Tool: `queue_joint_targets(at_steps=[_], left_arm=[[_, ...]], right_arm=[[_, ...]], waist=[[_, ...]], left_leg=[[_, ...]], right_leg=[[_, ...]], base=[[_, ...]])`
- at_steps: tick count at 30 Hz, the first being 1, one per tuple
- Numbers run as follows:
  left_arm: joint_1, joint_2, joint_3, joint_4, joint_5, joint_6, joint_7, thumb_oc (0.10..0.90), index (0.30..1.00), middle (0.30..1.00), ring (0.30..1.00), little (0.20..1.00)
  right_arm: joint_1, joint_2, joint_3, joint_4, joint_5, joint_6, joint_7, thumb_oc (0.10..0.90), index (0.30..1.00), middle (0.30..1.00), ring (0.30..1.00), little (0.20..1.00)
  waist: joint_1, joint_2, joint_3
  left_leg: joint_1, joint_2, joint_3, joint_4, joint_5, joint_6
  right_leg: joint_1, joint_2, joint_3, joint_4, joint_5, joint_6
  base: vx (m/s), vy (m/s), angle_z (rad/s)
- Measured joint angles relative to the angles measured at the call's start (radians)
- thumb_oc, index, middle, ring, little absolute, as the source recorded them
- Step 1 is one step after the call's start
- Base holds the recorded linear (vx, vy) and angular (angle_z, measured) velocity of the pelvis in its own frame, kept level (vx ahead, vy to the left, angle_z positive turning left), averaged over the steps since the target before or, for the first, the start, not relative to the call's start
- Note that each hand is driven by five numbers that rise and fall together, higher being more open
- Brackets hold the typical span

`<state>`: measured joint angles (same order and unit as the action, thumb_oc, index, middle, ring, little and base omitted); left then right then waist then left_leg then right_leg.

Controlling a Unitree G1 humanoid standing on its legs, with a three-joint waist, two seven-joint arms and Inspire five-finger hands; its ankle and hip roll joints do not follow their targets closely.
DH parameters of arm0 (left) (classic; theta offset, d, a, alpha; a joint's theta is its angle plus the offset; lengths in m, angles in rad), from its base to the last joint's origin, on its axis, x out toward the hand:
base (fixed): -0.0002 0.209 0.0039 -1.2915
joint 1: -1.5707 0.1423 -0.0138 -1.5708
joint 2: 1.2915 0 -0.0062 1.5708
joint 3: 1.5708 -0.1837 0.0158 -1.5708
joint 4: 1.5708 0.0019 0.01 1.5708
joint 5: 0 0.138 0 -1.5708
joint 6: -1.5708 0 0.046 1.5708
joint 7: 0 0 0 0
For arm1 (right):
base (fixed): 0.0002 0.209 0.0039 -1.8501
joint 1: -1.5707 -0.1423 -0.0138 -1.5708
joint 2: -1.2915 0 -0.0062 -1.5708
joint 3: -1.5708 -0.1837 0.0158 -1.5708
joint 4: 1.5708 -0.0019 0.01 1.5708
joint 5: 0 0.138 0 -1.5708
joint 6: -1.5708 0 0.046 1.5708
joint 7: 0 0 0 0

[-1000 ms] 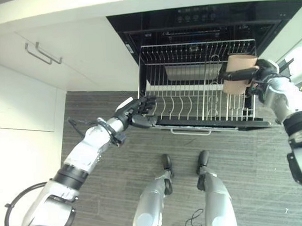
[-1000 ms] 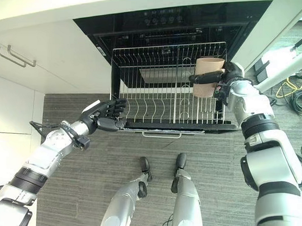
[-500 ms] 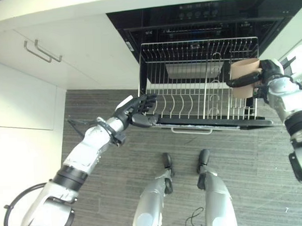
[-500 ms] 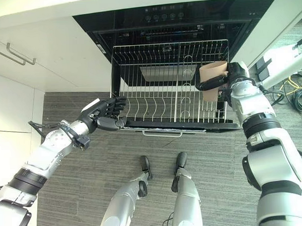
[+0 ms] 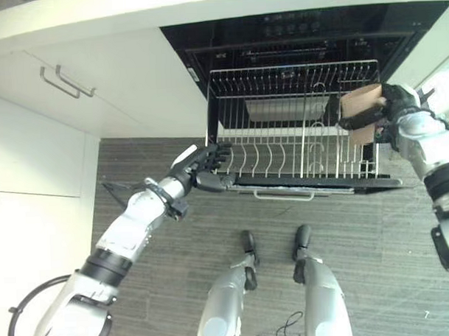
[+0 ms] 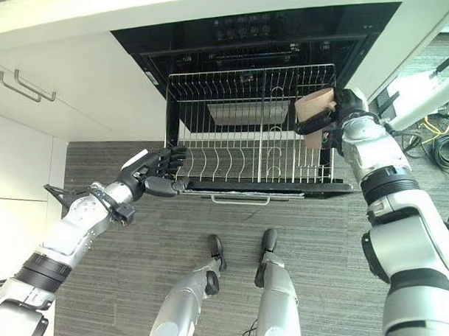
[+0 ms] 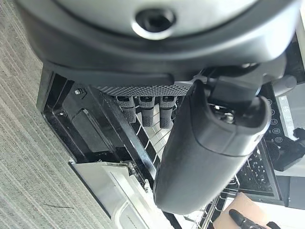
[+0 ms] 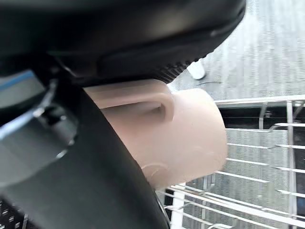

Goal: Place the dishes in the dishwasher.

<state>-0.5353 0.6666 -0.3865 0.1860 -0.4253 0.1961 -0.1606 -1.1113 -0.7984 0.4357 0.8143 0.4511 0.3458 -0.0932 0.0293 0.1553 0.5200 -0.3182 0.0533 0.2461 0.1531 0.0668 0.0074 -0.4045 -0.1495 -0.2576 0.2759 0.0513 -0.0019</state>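
Note:
A tan mug [image 5: 360,112] with a handle [image 8: 138,98] hangs tilted over the right end of the pulled-out wire rack [image 5: 283,147] of the open dishwasher [image 6: 257,41]. My right hand [image 5: 394,103] is opening on the mug, thumb across its side. My left hand [image 5: 202,167] sits at the rack's front left corner, fingers spread at the rack's edge [image 7: 143,157]. The rack shows no other dishes.
White cabinet doors with metal handles [image 5: 66,81] stand to the left of the dishwasher. A white countertop edge [image 5: 204,3] runs above it. Grey carpet [image 5: 177,287] lies in front. Cables [image 6: 441,142] lie on the floor at far right.
My right hand has shifted the mug to the right and tilted it over the rack's right end. The left hand has stayed at the rack's corner.

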Motion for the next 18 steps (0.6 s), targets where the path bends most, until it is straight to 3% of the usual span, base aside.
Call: queue_joint_targets(at_steps=[9, 11, 18], left_arm=[[0.028, -0.008, 0.030, 0.003, 0.006, -0.002, 0.002, 0.800, 0.900, 0.900, 0.900, 0.900], [0.060, -0.015, 0.064, 0.003, 0.009, -0.002, 0.003, 0.800, 0.900, 0.900, 0.900, 0.900], [0.082, -0.017, 0.074, 0.010, 0.009, -0.009, 0.003, 0.800, 0.900, 0.900, 0.900, 0.900]], right_arm=[[0.011, -0.022, -0.018, -0.160, -0.059, 0.043, 0.004, 0.800, 0.900, 0.900, 0.900, 0.900], [0.085, -0.033, -0.024, -0.321, -0.057, 0.085, -0.002, 0.800, 0.900, 0.900, 0.900, 0.900], [0.131, -0.034, -0.066, -0.367, -0.054, 0.110, -0.021, 0.800, 0.900, 0.900, 0.900, 0.900]], waist=[[-0.020, -0.035, 0.006], [-0.025, -0.049, 0.007], [-0.029, -0.062, 0.007]], left_leg=[[0.029, 0.005, 0.004, 0.000, -0.002, 0.002], [0.042, 0.008, 0.007, -0.001, -0.005, 0.003], [0.070, 0.013, 0.015, -0.001, -0.012, -0.001]], right_leg=[[0.033, 0.006, 0.002, -0.012, 0.003, 0.003], [0.046, 0.008, 0.002, -0.015, 0.002, 0.004], [0.076, 0.014, 0.005, -0.025, 0.003, 0.003]], base=[[0.00, 0.002, -0.01], [0.01, -0.001, -0.05], [0.01, 0.008, -0.02]])
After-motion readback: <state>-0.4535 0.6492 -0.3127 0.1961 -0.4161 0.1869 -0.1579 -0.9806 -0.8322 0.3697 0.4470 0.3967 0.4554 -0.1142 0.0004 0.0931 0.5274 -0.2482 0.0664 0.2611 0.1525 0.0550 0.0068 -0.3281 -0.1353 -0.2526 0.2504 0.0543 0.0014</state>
